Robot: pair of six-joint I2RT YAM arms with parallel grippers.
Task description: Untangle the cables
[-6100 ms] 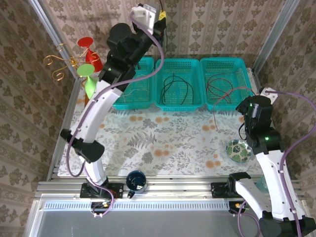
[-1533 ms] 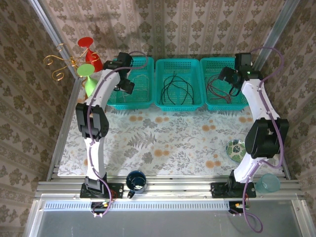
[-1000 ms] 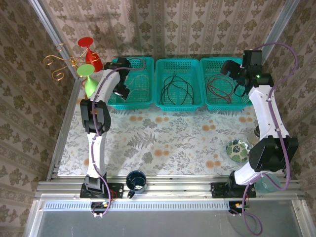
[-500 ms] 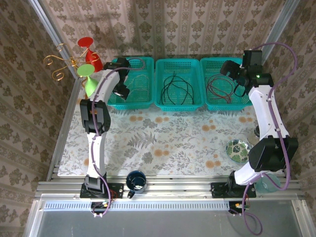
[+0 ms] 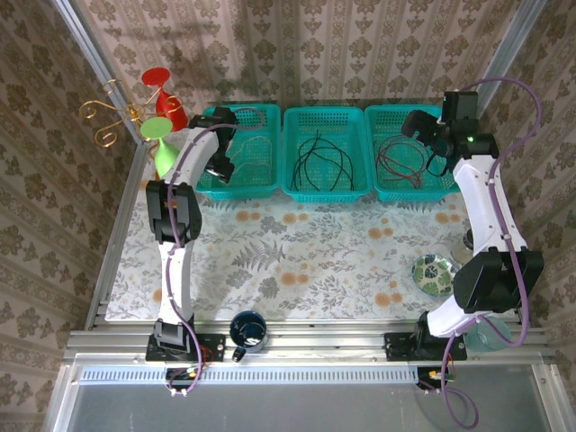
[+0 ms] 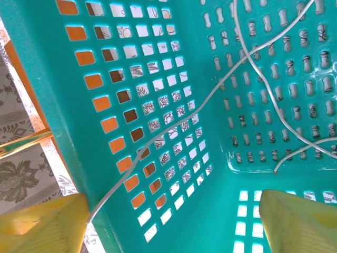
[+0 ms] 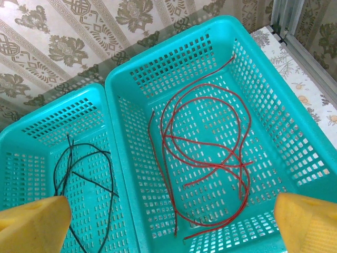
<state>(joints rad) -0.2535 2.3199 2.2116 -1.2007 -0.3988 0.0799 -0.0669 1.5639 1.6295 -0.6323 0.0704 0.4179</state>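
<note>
Three teal baskets stand in a row at the back. The left basket (image 5: 243,193) holds a pale white cable (image 5: 259,151), the middle basket (image 5: 326,193) a black cable (image 5: 319,157), the right basket (image 5: 409,193) a dark red cable (image 5: 396,162). My left gripper (image 5: 220,166) is down at the left basket's left rim, jaws open. In the left wrist view the white cable (image 6: 210,97) runs across the basket wall (image 6: 68,116) to the edge of one yellow finger (image 6: 42,226). My right gripper (image 5: 423,135) hovers open above the red cable (image 7: 210,153).
A floral mat (image 5: 297,252) covers the table. A dark blue mug (image 5: 247,329) stands at the near edge, a patterned bowl (image 5: 436,274) at the right, and a teal cup (image 5: 490,335) nearer the front. Red and green cups (image 5: 157,126) hang on a gold wire stand at the back left.
Since the oldest frame both arms have reached out to the baskets, and the red cable that hung over the front rim now lies inside. Over the last second almost nothing has moved.
</note>
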